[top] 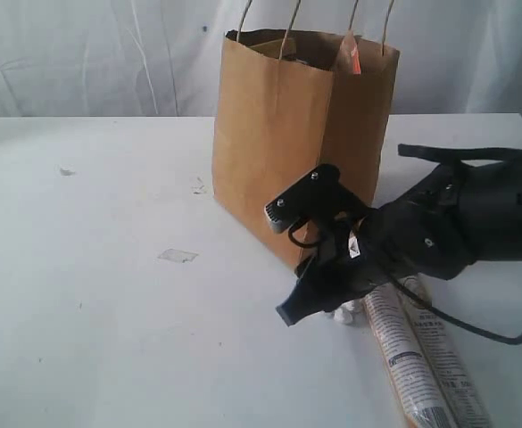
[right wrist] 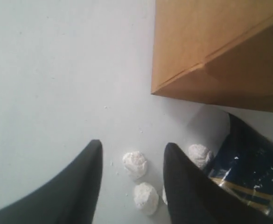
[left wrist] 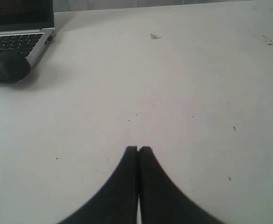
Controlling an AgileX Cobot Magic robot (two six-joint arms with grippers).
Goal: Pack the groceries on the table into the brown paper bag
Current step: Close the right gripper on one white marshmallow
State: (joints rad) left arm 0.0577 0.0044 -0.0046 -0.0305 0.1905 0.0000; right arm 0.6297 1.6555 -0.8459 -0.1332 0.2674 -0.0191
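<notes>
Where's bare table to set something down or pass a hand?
Free: the wide table stretch left of the brown paper bag, bare but for a pale scrap. Crowded: the bag's near right corner, where the right gripper, white lumps and long packet sit close together.

The brown paper bag (top: pixel 274 134) stands upright on the table (top: pixel 100 339), tall and rectangular, of plain kraft paper; its mouth is open and its thin pale string handles (top: pixel 289 27) rise above the rim; one vertical corner faces the exterior view, and in the right wrist view a bottom corner (right wrist: pixel 206 51) rests on the white surface; at the rim on its right side the orange tip of a pouch (top: pixel 354 55) sticks up, the rest hidden inside; the long beige printed packet (top: pixel 424 361) lies flat on the table just right of the bag's base, its far end hidden; the table is white with a few small dark specks.
</notes>
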